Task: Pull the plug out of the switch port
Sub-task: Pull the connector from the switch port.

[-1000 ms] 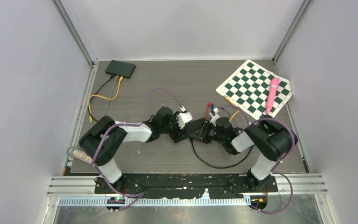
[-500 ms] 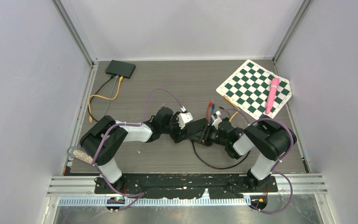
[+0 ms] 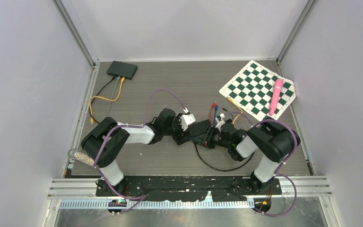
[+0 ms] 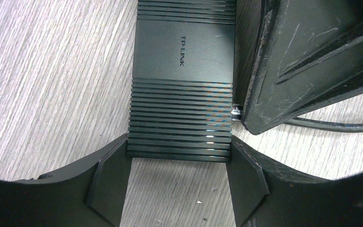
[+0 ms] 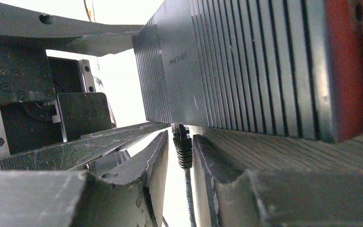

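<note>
While one tool grips the switch [image 4: 182, 56], one is open around the plug [image 5: 183, 147]

Two arms: left arm [image 3: 137, 134], right arm [image 3: 269, 142]. Two end effectors: left end effector [image 3: 190, 135], right end effector [image 3: 212, 137]. One switch [image 3: 199, 128], one plug [image 5: 182, 147], one other black box [image 3: 121, 70]. One checkerboard [image 3: 257, 89], one pink tube [image 3: 276, 97]. Two yellow cables [image 3: 105, 99], one red cable [image 3: 211, 111], one blue cable [image 3: 215, 111].
</note>
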You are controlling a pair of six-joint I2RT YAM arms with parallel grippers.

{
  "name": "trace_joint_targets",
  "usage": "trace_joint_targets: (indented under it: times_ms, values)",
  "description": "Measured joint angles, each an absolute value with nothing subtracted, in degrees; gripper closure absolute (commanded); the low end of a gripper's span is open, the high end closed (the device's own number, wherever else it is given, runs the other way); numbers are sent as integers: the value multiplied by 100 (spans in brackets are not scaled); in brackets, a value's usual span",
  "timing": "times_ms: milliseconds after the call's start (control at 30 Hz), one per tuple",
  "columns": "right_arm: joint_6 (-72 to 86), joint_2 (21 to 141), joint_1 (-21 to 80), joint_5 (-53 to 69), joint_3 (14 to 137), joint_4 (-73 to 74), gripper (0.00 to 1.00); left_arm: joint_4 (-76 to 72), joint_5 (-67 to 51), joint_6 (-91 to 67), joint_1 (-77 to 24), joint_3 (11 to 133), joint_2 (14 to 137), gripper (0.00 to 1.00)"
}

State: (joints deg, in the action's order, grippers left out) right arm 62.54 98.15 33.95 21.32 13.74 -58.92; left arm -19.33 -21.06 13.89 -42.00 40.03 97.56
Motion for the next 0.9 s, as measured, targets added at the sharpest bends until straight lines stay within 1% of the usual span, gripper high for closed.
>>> trace_joint_targets:
  times_ms: [300, 567, 667, 833, 900]
  values:
    - [6563, 9830, 3363, 2018, 1450, -5765, 67, -1949, -2099, 1380, -4193, 4003, 9758, 57]
    - [6855, 10038, 3271, 2126, 1494, -5972, 60, -1957, -2056, 1369, -4182, 4003, 9760, 57]
    - [6956, 10103, 3238, 2180, 1511, -6051, 62, -1957, -2056, 1367, -4180, 4003, 9760, 58]
    - [7024, 10138, 3214, 2189, 1531, -6014, 68, -1959, -2056, 1365, -4174, 4003, 9760, 58]
    - [7043, 10154, 3197, 2222, 1544, -5983, 69, -1959, -2056, 1365, -4171, 4003, 9760, 58]
